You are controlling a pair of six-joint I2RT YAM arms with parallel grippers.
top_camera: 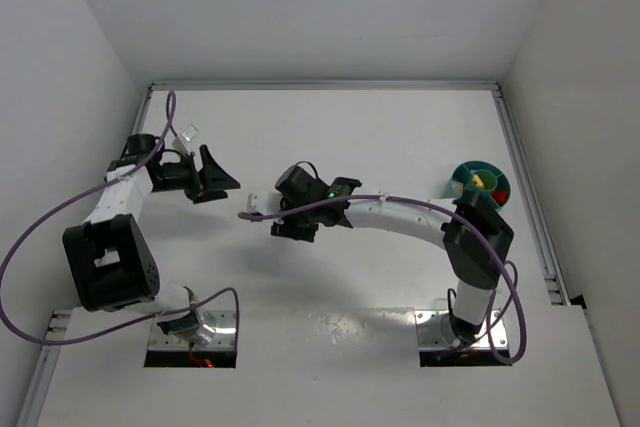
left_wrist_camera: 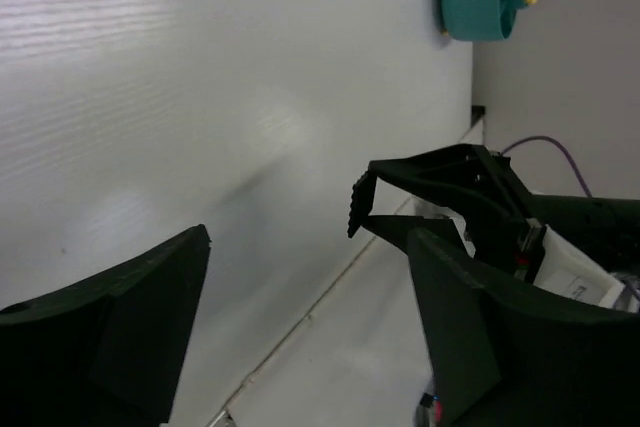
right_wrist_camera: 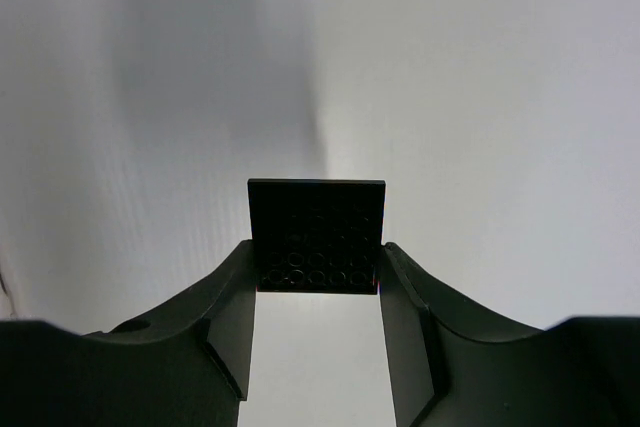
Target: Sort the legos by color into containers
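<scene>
- Left gripper (top_camera: 215,175) hangs over the left part of the white table (top_camera: 350,137), its jaws spread wide with nothing between them; in the left wrist view its two black fingers (left_wrist_camera: 110,327) show against the table, with the right gripper beyond them.
- Open white surface lies on every side of it. The white side wall stands to its left, and the metal rail (top_camera: 320,87) along the table's far edge is well apart from it.
- Right gripper (top_camera: 287,205) sits near mid-table, just right of the left gripper, on an arm reaching leftward from its base at the near right.
- Its jaws are clamped on the flat black square plastic plate (right_wrist_camera: 317,227). The two fingers press opposite side edges of the plate's near end, and the rest sticks out ahead of the fingertips.
- Bare white surface lies all around the plate in the right wrist view; whether the plate touches the table I cannot tell.
- A clear strip of table separates the two grippers.
- Far to the right, the round teal plastic dish (top_camera: 462,172) sits close to the table's right-hand rail (top_camera: 525,187), with the right arm's elbow covering its near side.
- Yellow and red pieces show in its compartments; which piece lies in which compartment is too small to tell.
- Between the plate and the dish the table is open.
</scene>
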